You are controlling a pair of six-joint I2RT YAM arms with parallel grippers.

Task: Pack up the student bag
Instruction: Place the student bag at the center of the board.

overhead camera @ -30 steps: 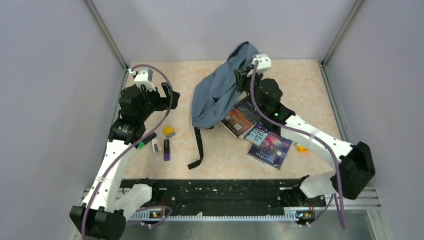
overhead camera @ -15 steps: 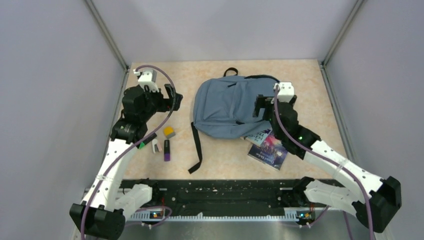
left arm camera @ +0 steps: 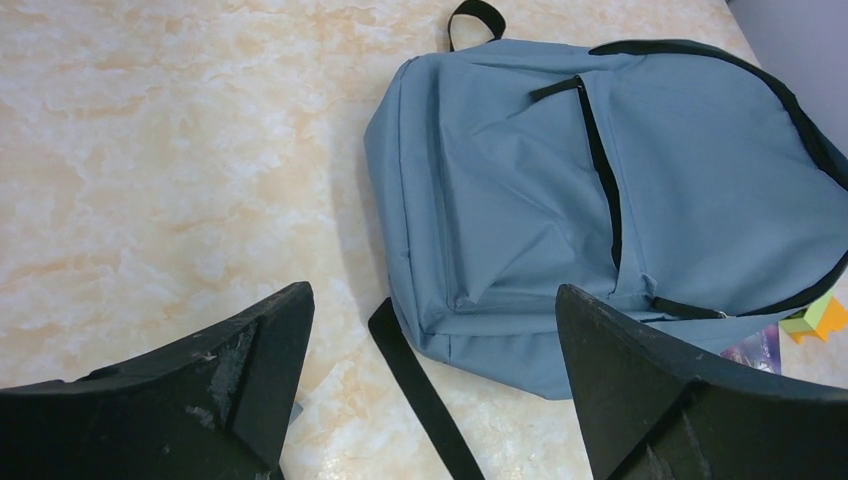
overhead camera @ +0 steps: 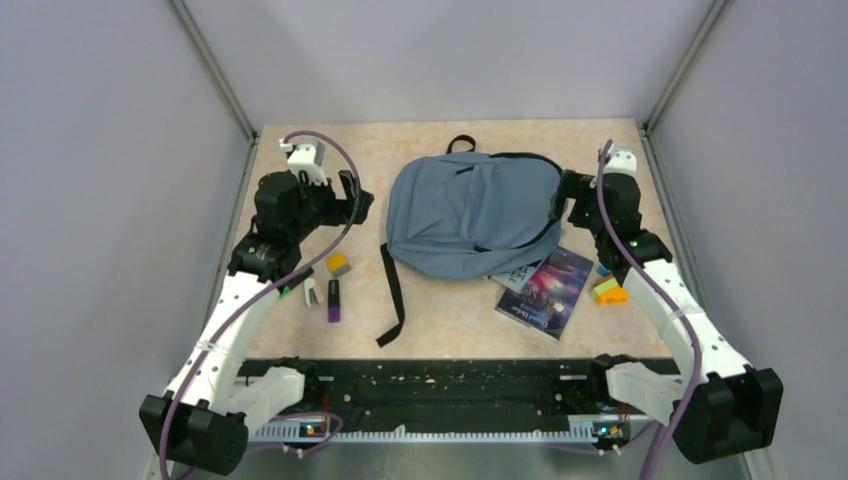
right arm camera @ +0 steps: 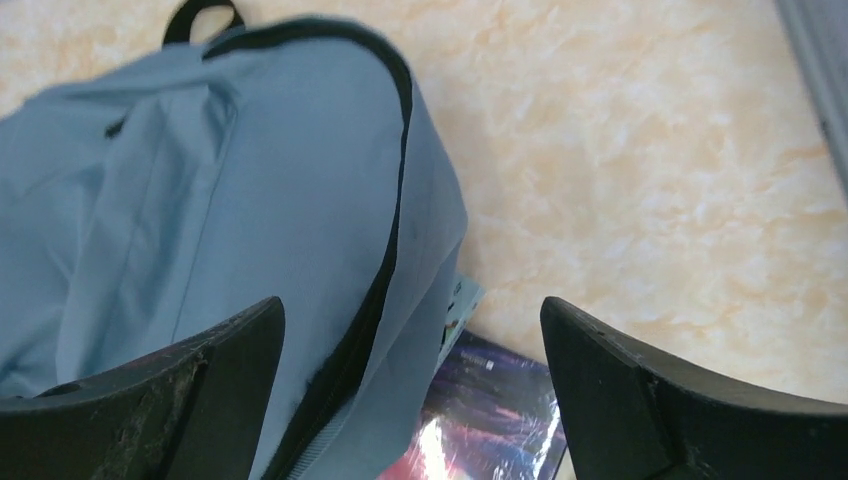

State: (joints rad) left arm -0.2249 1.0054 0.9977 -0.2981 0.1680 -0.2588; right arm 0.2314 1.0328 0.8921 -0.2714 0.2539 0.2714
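Note:
The student bag (overhead camera: 470, 215) lies flat on the table, front up, with its black top loop (overhead camera: 460, 142) pointing to the far side. In the left wrist view the bag (left arm camera: 600, 200) fills the upper right. My left gripper (overhead camera: 355, 200) stands open just left of the bag and holds nothing; its fingers (left arm camera: 260, 350) frame the bag's near left corner. At the bag's right edge my right gripper (overhead camera: 565, 195) is open too. In the right wrist view the bag (right arm camera: 230, 200) and its black zipper (right arm camera: 385, 260) pass below the open right gripper (right arm camera: 412, 310).
Books (overhead camera: 548, 290) stick out from under the bag's near right edge, also seen as a glossy cover (right arm camera: 490, 420). An orange-green block (overhead camera: 607, 292) lies right of them. A black strap (overhead camera: 392, 295) trails toward me. A yellow eraser (overhead camera: 339, 264) and purple marker (overhead camera: 334, 300) lie left.
My right gripper opened and let go of the lifted bag, which dropped flat over the books. The right arm drew back to the right. My left gripper shifted slightly right.

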